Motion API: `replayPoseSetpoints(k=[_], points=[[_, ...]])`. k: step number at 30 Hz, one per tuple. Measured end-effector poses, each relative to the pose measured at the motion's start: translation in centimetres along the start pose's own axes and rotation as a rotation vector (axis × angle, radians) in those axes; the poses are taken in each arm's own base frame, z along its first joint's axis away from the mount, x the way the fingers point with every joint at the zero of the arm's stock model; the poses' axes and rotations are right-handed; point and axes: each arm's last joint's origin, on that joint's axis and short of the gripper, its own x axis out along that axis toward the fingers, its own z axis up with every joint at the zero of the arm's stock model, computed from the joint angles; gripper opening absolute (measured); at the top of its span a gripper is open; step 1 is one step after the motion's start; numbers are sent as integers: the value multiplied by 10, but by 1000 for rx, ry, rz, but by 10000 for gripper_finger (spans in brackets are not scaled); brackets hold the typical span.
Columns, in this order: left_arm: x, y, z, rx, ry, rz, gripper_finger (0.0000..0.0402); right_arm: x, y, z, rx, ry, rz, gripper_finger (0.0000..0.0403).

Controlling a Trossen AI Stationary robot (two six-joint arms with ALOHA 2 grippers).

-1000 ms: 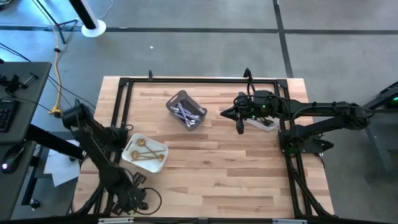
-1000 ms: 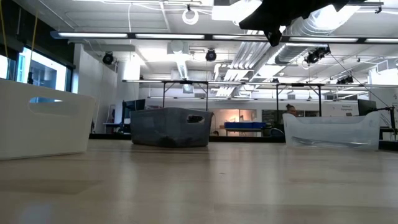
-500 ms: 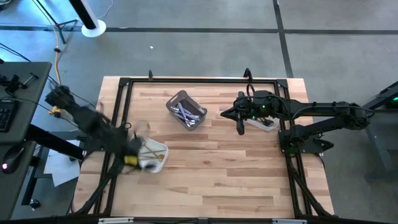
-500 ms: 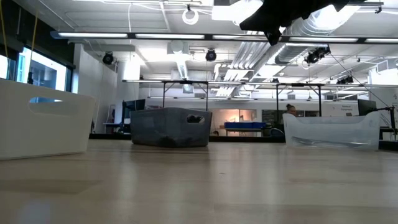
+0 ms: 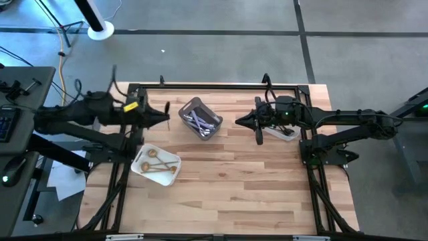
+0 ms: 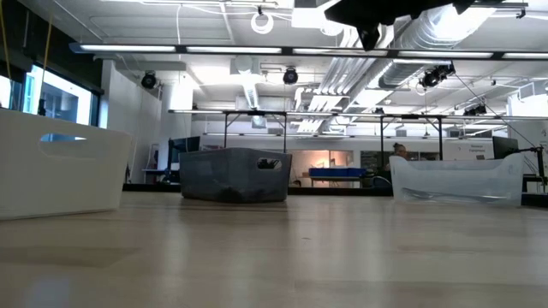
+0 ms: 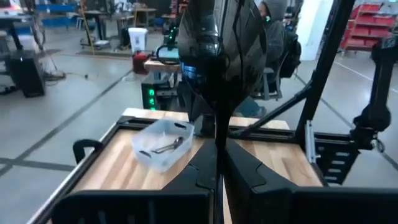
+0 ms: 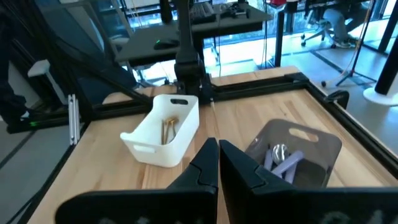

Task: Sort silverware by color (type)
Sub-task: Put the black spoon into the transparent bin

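Gold silverware (image 5: 158, 163) lies in the white tray (image 5: 175, 163) near the table's left edge. Lilac-handled and silver pieces (image 5: 199, 121) lie in the grey bin (image 5: 212, 115). Black silverware lies in the clear tub (image 7: 144, 140), which sits under the right arm. A black spoon shows in my left gripper. My left gripper (image 5: 165, 111) hovers shut, left of the grey bin, its fingers (image 7: 219, 167) pointing right. My right gripper (image 5: 239, 122) hovers shut between the grey bin and the clear tub (image 5: 284, 132), with fingers (image 8: 217, 163) pointing left.
A black frame (image 5: 200, 86) runs round the table's far, left and right edges. In the low view the white tray (image 6: 60, 171), grey bin (image 6: 235, 174) and clear tub (image 6: 458, 180) stand in a row. Bare wood (image 5: 234, 187) fills the near half. A person sits beyond the table (image 7: 273, 25).
My left arm has swung up from the table's near-left corner and toward the far edge. It now reaches level from the left with its gripper beside the grey bin. The right arm has barely moved, and the trays and the silverware in them lie as before.
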Motion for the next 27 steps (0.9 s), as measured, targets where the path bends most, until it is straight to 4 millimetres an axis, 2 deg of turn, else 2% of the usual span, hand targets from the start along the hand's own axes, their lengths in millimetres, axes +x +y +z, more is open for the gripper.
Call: replayPoseSetpoints(k=[3,9,12,18,27], points=[[19,8,-17,10,-5,-19,1,0,0,1,-1,-11,1,0],[64,32,-66,-72,-98,-75,1,0,0,3,-4,-31,3,0],[82,42,-79,-107,-146,-86,1,1,0,6,-8,-68,0,0],[106,49,-91,-116,-117,-92,1,10,-1,7,41,-104,-10,0],[108,49,-90,-103,-137,-90,1,12,-1,5,41,-95,-9,0]])
